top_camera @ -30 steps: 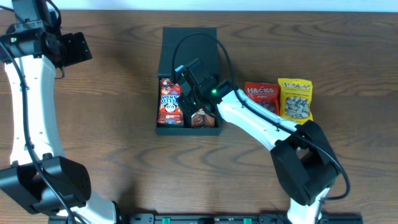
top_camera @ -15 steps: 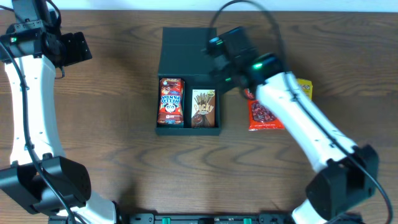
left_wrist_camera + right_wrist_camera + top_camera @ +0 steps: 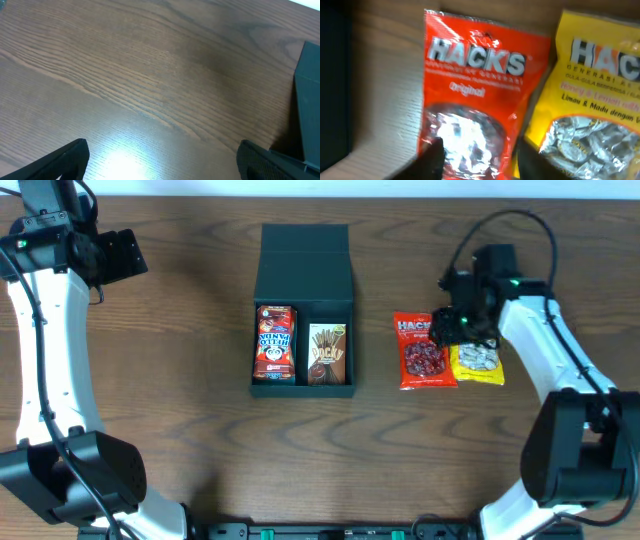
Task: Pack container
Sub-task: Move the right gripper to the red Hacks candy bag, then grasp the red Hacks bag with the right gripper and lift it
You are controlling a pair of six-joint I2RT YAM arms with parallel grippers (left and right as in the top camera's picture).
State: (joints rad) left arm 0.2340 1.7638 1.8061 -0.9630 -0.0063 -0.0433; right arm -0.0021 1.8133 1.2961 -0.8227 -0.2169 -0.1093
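The container (image 3: 303, 388), a dark box with its flap lid folded back, sits mid-table and holds a red Hello Panda box (image 3: 274, 343) beside a brown Pocky box (image 3: 326, 353). To its right lie a red Hacks bag (image 3: 424, 352) and a yellow Hacks bag (image 3: 478, 362). My right gripper (image 3: 455, 330) hovers over these two bags. In the right wrist view its jaws (image 3: 477, 162) stand apart over the red bag (image 3: 470, 90), with the yellow bag (image 3: 590, 100) alongside; the picture is blurred. My left gripper (image 3: 120, 258) is open at the far left, holding nothing.
In the left wrist view the open gripper (image 3: 162, 165) hangs over bare wood, with the container's corner (image 3: 307, 100) at the right edge. The right arm's cable arcs above the bags. The table's back edge runs close behind the container's lid.
The right arm left the Pocky box in the container, swung right over the Hacks bags, and its jaws came apart. The left arm has not moved.
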